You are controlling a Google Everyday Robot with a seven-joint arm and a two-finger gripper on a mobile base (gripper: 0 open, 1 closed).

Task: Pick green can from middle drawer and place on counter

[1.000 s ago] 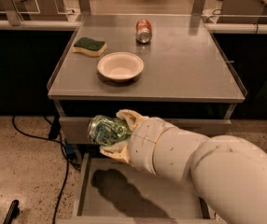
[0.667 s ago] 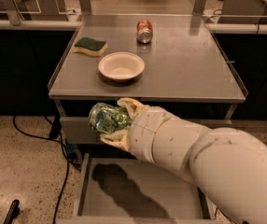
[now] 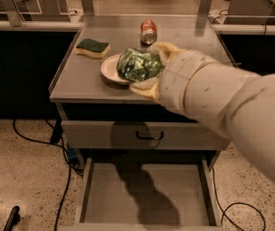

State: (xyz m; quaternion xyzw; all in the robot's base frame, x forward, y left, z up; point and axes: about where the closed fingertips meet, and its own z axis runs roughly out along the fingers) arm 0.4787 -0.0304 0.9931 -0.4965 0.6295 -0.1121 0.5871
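My gripper (image 3: 142, 69) is shut on the green can (image 3: 138, 65), a dented dark green can with pale markings. It holds the can in the air over the front part of the counter (image 3: 80, 76), in front of the white bowl. The cream fingers (image 3: 144, 87) clasp the can above and below. The middle drawer (image 3: 147, 191) stands pulled open below, with a bare grey floor that carries the arm's shadow. My thick white arm runs in from the right and hides the counter's right front corner.
On the counter are a white bowl (image 3: 107, 69), a green-and-yellow sponge (image 3: 93, 47) at the left and a red-and-silver can (image 3: 148, 31) at the back. A shut drawer front with a black handle (image 3: 150, 137) sits above the open drawer. Black cables (image 3: 36, 141) lie on the speckled floor.
My gripper has risen with the green can, from in front of the drawer front up to counter height over the front of the counter. The view has stayed the same.
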